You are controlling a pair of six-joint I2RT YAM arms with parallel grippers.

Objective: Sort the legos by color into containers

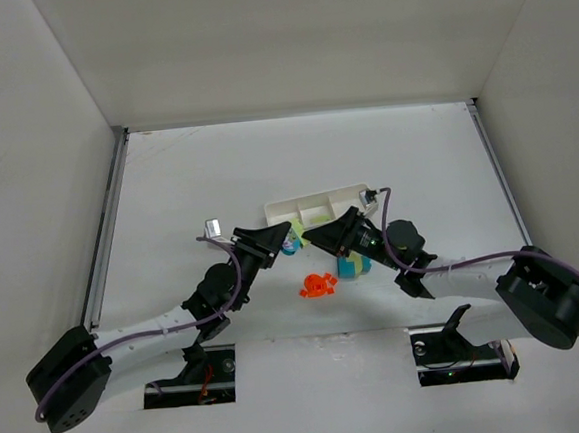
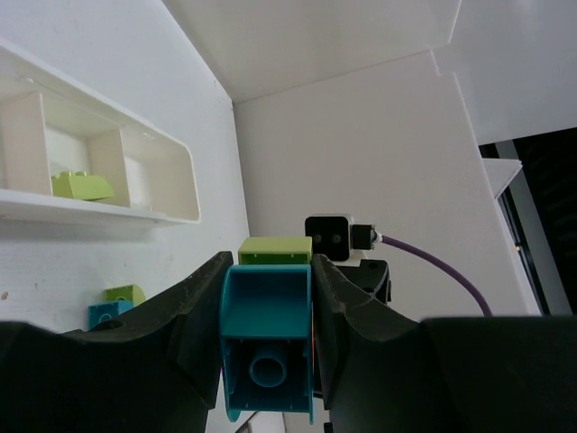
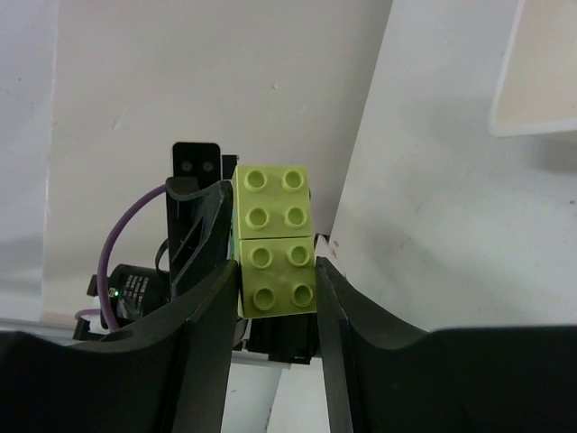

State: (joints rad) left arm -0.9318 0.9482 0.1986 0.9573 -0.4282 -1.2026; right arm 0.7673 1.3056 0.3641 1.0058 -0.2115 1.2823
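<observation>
My left gripper (image 1: 288,244) is shut on a teal-blue lego (image 2: 268,334), with a yellow-green lego (image 2: 275,250) stuck on its far end. My right gripper (image 1: 308,234) meets it from the right, shut on the yellow-green lego (image 3: 276,287), which lines up with a second yellow-green piece (image 3: 273,200). Both hold this stack just in front of the white tray (image 1: 319,202). One yellow-green lego (image 2: 81,186) lies in a tray compartment (image 2: 117,153). An orange-red crab-shaped toy and a teal and yellow-green stack (image 1: 352,265) lie on the table.
White walls enclose the table on the left, back and right. The tray's corner (image 3: 541,81) shows at the upper right of the right wrist view. The loose teal and yellow-green stack (image 2: 113,304) sits in front of the tray.
</observation>
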